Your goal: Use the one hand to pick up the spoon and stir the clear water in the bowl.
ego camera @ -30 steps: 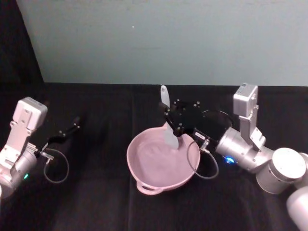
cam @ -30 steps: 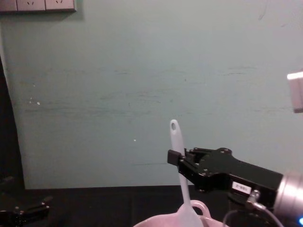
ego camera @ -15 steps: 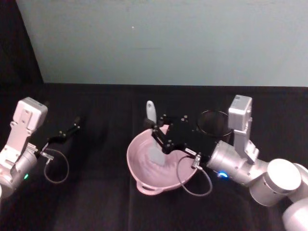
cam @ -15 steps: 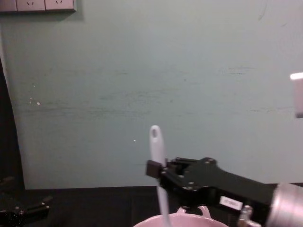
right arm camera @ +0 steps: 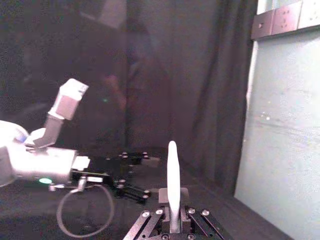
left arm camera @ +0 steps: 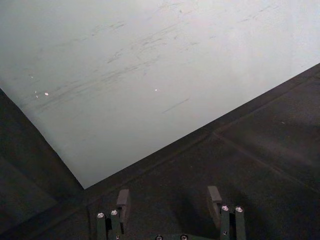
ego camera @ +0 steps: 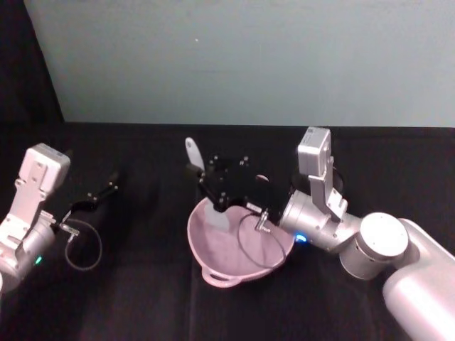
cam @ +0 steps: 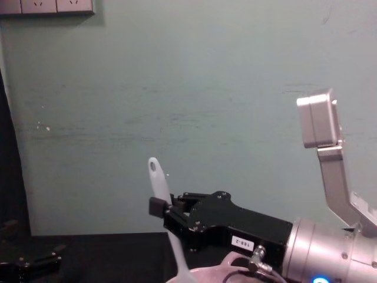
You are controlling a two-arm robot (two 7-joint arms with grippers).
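Black table under everything. Pink bowl at mid-table, loop handle on the robot's side. Water not discernible. Right gripper above the bowl's far-left rim, clamped on the spoon at mid-handle. Spoon near upright, leaning a bit, hole end up, flat head down inside the bowl close to the left wall. Left gripper parked well off to the left, low over the table, fingers apart, holding nothing.

Step in hand, by the look of it: stirring. To do it well: sweep slow, smooth circles with the head low and just inside the wall, no hard rim contact, since a light bowl probably slides. Hold the grip firm and the tilt steady, to avoid splashing.
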